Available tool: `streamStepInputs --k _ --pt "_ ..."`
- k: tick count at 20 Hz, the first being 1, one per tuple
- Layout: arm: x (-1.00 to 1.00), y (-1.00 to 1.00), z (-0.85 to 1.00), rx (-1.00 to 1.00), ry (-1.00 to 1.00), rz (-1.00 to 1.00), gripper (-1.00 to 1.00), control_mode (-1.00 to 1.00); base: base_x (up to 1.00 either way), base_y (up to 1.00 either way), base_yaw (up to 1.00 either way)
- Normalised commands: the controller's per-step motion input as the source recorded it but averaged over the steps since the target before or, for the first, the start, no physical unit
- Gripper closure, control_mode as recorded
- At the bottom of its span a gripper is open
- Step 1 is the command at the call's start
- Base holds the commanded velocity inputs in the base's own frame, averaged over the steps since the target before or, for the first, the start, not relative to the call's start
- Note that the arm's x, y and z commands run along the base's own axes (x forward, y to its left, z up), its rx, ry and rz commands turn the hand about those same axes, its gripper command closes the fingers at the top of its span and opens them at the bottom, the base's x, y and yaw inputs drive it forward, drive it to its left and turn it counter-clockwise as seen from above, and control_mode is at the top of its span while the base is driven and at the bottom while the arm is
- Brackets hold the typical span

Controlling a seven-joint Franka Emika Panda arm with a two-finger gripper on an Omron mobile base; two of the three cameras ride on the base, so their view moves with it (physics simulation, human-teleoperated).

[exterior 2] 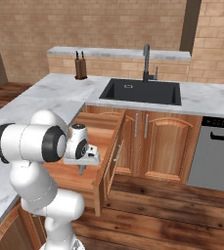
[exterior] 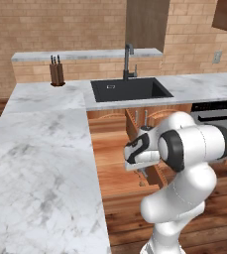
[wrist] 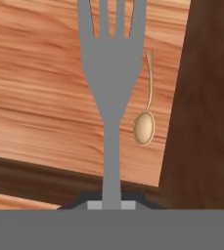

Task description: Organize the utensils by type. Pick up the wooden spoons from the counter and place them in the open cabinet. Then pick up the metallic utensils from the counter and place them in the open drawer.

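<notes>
Worktop (exterior: 40, 144): white marble with grey veining, across the left of the left base view. Sink (exterior: 130, 89): matt black basin; tap (exterior: 128, 62) dark grey. Drawer (exterior 2: 91, 141): orange-brown wood grain inside, with paler streaks in the hand view. Fork (wrist: 112, 78): flat, plain silver-grey, centre of the hand view. Small spoon (wrist: 145, 122): coppery-brown with a light sheen on the bowl, right of centre in the hand view. Lower cabinet doors (exterior 2: 155, 144): reddish-brown panelled wood with silver handles. Knife block (exterior: 57, 74): brown, with dark handles. Wall (exterior 2: 94, 24): tan brick pattern. Floor (exterior 2: 172, 215): dark reddish wood planks. Robot arm (exterior: 184, 168): white with black joints.
</notes>
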Motion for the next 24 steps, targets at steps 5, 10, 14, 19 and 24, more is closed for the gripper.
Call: streamStepInputs --k 5,10,14,19,24 --pt "0.13 0.0 -0.16 0.0 -0.02 0.0 1.0 -1.0 0.0 0.0 0.0" --pt "0.16 0.0 -0.25 0.0 -0.03 0.0 1.0 -1.0 0.0 0.0 0.0" --pt "0.17 0.0 -0.25 0.0 -0.02 0.0 1.0 -1.0 0.0 0.0 0.0" --pt "0.2 0.0 -0.27 0.0 -0.02 0.0 1.0 -1.0 0.0 0.0 0.0" --pt "0.21 0.0 -0.28 0.0 -0.02 0.0 1.0 -1.0 0.0 0.0 0.0"
